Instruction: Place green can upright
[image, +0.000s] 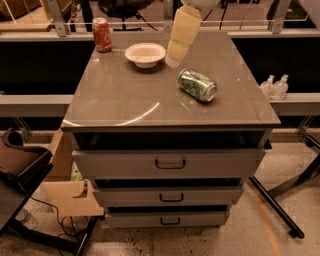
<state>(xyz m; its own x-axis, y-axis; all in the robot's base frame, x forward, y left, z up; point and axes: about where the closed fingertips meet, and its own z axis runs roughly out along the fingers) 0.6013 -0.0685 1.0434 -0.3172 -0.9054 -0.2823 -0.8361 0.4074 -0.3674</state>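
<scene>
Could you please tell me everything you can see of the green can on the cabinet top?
The green can is a small metal-looking drink can with a green-and-white patterned body and silver ends. It lies on its side on the grey cabinet top, right of centre, one silver end facing the front right. Only the top touches it. The cream end effector hangs apart from it, up and to its left in the picture, beside the white bowl.

Dim warm light, curved glare streak on tabletop (115, 95), pale gripper (173, 57) beside bowl (145, 54).
</scene>
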